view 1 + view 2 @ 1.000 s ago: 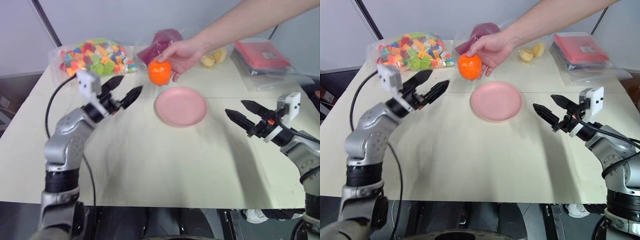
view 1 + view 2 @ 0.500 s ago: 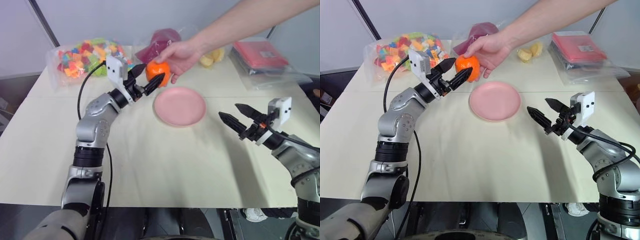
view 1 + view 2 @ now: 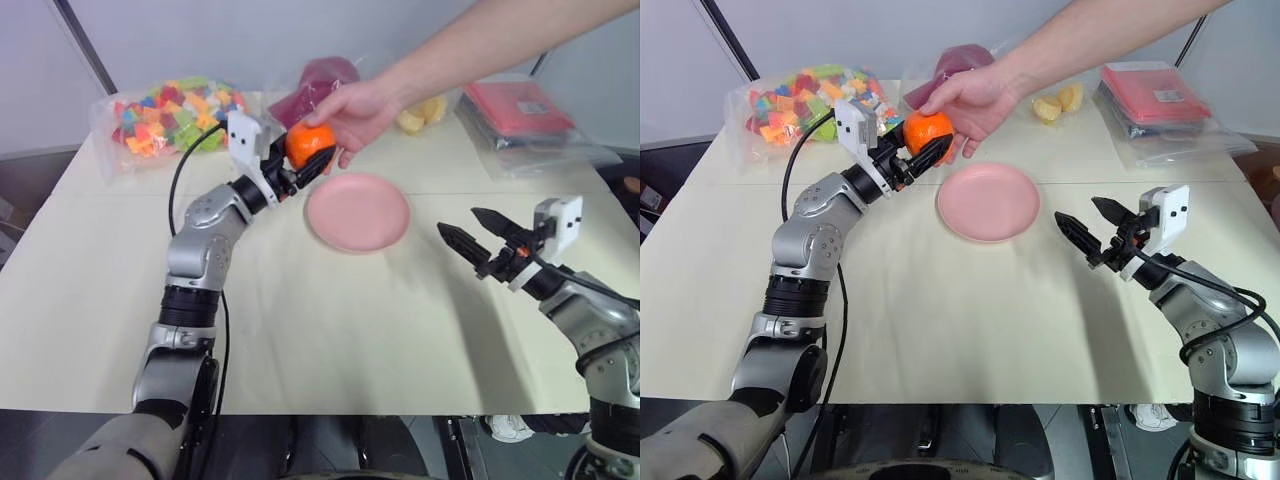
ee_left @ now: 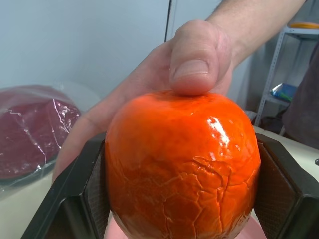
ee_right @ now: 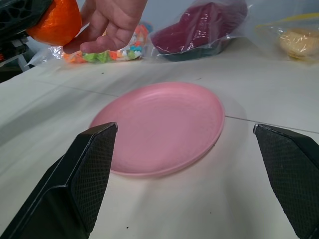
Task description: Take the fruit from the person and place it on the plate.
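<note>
Currently I note my left gripper [image 3: 305,163] clamped on the fruit [image 3: 309,143], which the person's hand [image 3: 357,112] also grips from above, just beyond the plate [image 3: 357,212]. My right gripper [image 3: 473,240] hangs spread wide, beside the plate.

Fruit [image 4: 182,164]: bright glossy orange, fine crackle lines seen across the skin. Plate [image 3: 358,212]: plain pink, no pattern. Table [image 3: 330,330]: pale cream. Bag of blocks [image 3: 165,110]: mixed red, green, yellow, orange and blue. Wrapped lump [image 3: 320,85]: dark maroon. Flat packet [image 3: 520,108]: red under clear plastic. Lumps [image 3: 1060,100]: pale yellow. Both grippers' fingers [image 5: 92,174]: black, cross-hatched.
</note>
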You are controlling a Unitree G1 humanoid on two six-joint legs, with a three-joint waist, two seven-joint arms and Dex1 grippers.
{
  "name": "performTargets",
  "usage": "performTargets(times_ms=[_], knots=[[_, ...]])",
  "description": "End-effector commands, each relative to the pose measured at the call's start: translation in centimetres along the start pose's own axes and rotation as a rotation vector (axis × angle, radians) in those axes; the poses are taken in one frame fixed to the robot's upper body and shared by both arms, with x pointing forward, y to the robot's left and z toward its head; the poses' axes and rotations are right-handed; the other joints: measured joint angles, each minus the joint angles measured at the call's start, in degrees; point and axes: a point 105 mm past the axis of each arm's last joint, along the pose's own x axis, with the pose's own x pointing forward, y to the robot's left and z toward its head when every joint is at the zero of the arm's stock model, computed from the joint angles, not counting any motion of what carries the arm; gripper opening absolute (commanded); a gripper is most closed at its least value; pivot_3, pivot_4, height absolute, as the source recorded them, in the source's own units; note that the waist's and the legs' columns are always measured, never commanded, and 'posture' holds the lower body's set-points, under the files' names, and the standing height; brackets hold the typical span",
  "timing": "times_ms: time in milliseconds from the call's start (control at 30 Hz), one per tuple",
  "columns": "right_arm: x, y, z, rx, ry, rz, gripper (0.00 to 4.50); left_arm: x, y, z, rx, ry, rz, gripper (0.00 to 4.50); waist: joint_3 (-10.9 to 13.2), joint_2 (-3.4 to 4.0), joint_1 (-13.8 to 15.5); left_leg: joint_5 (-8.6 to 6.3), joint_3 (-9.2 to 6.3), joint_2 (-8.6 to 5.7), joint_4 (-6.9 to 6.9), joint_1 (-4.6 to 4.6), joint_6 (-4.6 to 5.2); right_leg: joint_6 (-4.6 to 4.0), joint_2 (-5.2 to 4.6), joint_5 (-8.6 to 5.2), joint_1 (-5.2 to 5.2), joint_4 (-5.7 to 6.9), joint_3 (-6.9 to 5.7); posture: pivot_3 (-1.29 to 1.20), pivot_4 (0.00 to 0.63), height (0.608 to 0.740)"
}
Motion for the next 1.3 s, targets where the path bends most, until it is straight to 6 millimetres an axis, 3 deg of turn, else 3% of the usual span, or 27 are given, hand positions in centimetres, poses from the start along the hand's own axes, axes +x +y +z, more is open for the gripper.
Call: performTargets(times_ms=[33,133,267,467,700,733,767,833,1067,1233,1300], knots=[[0.0,0.5,1.4,-0.039,-0.054,0.010,4.50,0.3,-0.2,1.7,0.037,-0.052,-0.013,3.05,0.0,0.00,0.0,0.00,0.00,0.00,0.00,0.00,0.00,0.00,0.00,0.00,0.00,0.00,0.00,0.00,0.150,0.740],[0.1,0.4,1.4,-0.039,-0.055,0.005,4.50,0.4,-0.1,1.3,0.040,-0.033,-0.010,3.05,0.0,0.00,0.0,0.00,0.00,0.00,0.00,0.00,0.00,0.00,0.00,0.00,0.00,0.00,0.00,0.00,0.150,0.740],[0.3,0.3,1.2,-0.037,-0.055,-0.003,4.50,1.5,-1.5,-2.0,0.083,0.093,-0.073,3.05,0.0,0.00,0.0,0.01,0.00,0.00,0.00,0.00,-0.01,0.00,0.00,0.00,0.01,0.00,0.00,0.00,0.150,0.740],[0.7,0.3,1.0,-0.039,-0.061,-0.015,4.50,3.8,-2.0,-5.7,0.051,0.211,-0.076,3.05,0.0,-0.03,0.1,-0.02,0.00,-0.03,0.04,-0.02,0.03,0.01,0.00,0.00,0.01,0.00,-0.01,0.00,0.150,0.740],[0.5,0.5,0.7,-0.039,-0.066,-0.033,4.50,5.4,-1.7,-7.6,0.076,0.248,-0.054,3.05,0.0,-0.03,-0.1,-0.01,0.02,-0.02,-0.02,-0.01,0.03,0.01,0.00,0.00,-0.03,0.00,-0.01,0.00,0.150,0.740],[0.4,0.5,0.7,-0.039,-0.066,-0.037,4.50,5.5,-1.6,-7.7,0.069,0.248,-0.049,3.05,0.0,-0.03,-0.1,-0.01,0.02,-0.02,-0.02,-0.02,0.03,0.01,0.00,0.00,-0.04,0.01,-0.01,0.00,0.150,0.740],[0.4,0.5,0.7,-0.039,-0.067,-0.041,4.50,5.5,-1.6,-7.8,0.066,0.246,-0.045,3.85,0.0,-0.03,-0.1,-0.01,0.02,-0.02,-0.02,-0.01,0.03,0.01,0.00,0.00,-0.04,0.02,-0.01,0.00,0.150,0.740],[0.3,0.5,0.7,-0.039,-0.067,-0.044,4.50,5.6,-1.6,-7.8,0.054,0.240,-0.050,4.44,0.0,-0.03,-0.1,-0.02,0.02,-0.02,-0.01,-0.02,0.04,0.02,0.00,0.00,-0.04,0.02,-0.01,0.00,0.150,0.740],[0.3,0.4,0.5,-0.036,-0.062,-0.046,4.50,5.5,-2.1,-7.5,0.071,0.217,-0.089,4.44,0.0,-0.03,0.0,-0.02,0.02,-0.02,0.01,-0.03,0.03,0.01,0.00,0.00,-0.03,0.02,-0.01,0.00,0.150,0.740],[0.5,0.2,0.4,-0.042,-0.054,-0.047,4.50,4.5,-0.6,-4.0,0.015,0.088,-0.057,4.44,0.0,-0.03,-0.3,-0.02,0.02,-0.02,-0.01,-0.03,0.03,0.02,0.00,0.00,-0.07,0.04,0.01,0.00,0.150,0.740],[0.5,-0.3,0.4,-0.057,-0.049,-0.067,4.50,2.8,0.7,-2.5,0.027,0.063,-0.021,4.44,0.0,-0.01,-0.4,0.00,0.03,0.01,-0.04,-0.03,0.01,0.01,0.01,0.00,-0.12,0.07,0.03,0.00,0.150,0.740]])
